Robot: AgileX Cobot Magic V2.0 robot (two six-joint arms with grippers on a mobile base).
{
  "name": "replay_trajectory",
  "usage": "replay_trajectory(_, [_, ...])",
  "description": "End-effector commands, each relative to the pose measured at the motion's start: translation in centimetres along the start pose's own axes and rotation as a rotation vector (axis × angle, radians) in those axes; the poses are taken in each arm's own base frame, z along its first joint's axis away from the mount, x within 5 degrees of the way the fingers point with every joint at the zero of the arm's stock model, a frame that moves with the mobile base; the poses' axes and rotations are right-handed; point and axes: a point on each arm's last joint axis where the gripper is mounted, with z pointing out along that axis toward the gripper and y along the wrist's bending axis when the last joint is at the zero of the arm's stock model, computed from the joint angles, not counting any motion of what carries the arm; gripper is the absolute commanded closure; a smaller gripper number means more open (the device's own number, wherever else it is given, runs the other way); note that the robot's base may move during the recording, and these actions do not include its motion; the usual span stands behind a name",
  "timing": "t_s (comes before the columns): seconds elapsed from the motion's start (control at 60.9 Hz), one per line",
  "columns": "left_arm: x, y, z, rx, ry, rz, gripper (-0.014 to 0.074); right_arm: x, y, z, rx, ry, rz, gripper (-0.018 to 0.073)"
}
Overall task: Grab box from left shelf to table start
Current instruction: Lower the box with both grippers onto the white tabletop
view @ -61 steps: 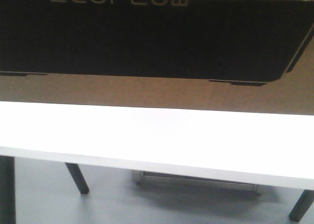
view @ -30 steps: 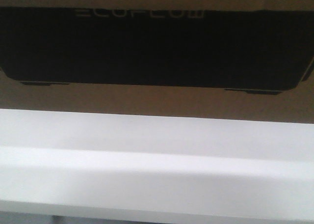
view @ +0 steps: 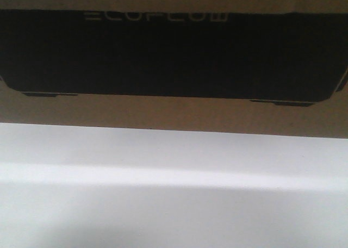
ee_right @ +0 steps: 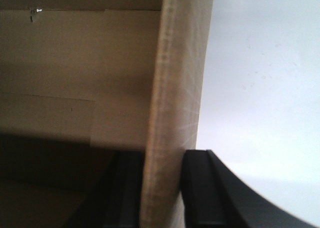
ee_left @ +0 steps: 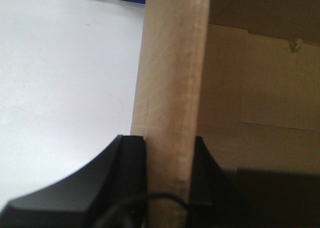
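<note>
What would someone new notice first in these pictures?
First, the big brown box with its black ECOFLOW panel, filling the upper front view above the white table. Next, in each wrist view a black pincer is clamped on an upright cardboard flap of that box: the left pincer and the right pincer, with the table bright beside them.

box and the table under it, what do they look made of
The box looks like brown corrugated cardboard with a matte finish. In the wrist views its wall shows a raw, fibrous tan edge, and a black printed panel covers its front. The table looks like a smooth white laminate or painted board with a soft sheen; the pictures do not settle which.
</note>
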Motion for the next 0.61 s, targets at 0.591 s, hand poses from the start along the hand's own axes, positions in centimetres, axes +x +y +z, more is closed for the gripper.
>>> replay_trajectory(0.591, [-2.54, -0.44, -1.88, 0.054, -0.242, -0.036, 0.0682, -1.47, -0.08, -0.68, 0.022, -0.132, -0.03, 0.0541])
